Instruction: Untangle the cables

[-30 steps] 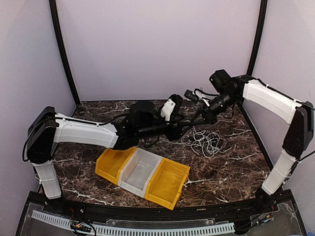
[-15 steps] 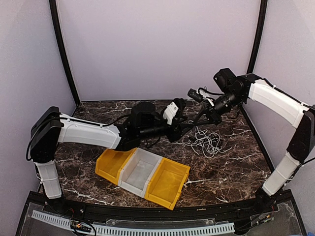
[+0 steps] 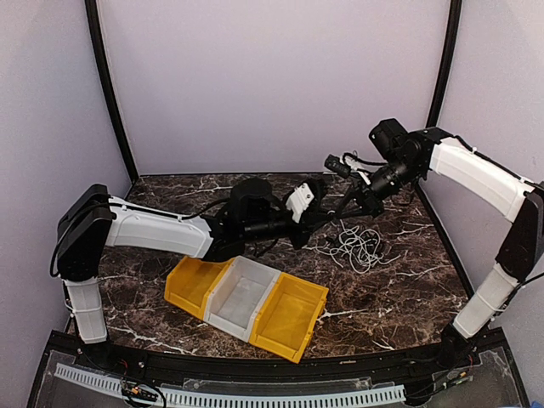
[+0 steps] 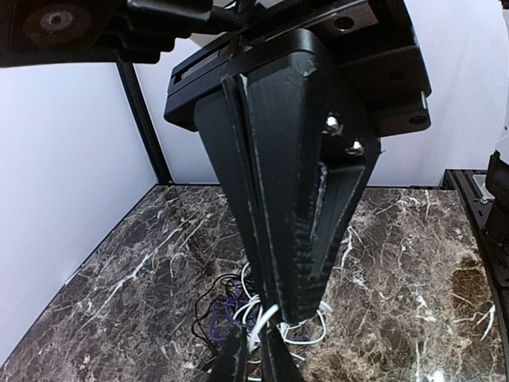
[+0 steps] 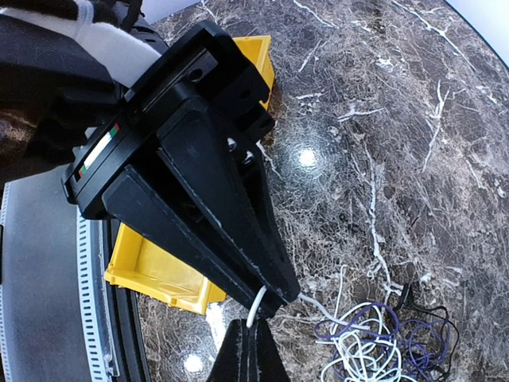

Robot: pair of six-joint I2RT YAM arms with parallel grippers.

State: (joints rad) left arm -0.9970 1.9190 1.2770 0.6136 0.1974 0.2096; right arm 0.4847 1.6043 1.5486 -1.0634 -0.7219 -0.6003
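Note:
The cables [image 3: 361, 246] lie as a tangle of white, purple and black cords on the marble table, also in the left wrist view [image 4: 227, 318] and the right wrist view [image 5: 374, 346]. One white cable [image 5: 256, 307] rises from the tangle to both grippers. My right gripper [image 5: 247, 326] is shut on its end. My left gripper [image 5: 277, 301] meets it tip to tip, jaws pressed together on the same white cable [image 4: 262, 317]. In the top view the left gripper [image 3: 331, 216] and right gripper [image 3: 347, 202] touch well above the table, left of the tangle.
Three bins stand in a row near the front: a yellow bin [image 3: 191, 285], a clear white bin [image 3: 240, 297] and another yellow bin [image 3: 289, 316]. A yellow bin [image 5: 151, 267] lies below the left gripper. Pale walls with black posts enclose the table.
My left gripper has reached right to the right gripper's tip and closed from wide open onto the white cable. The right arm lifted slightly, then held almost still.

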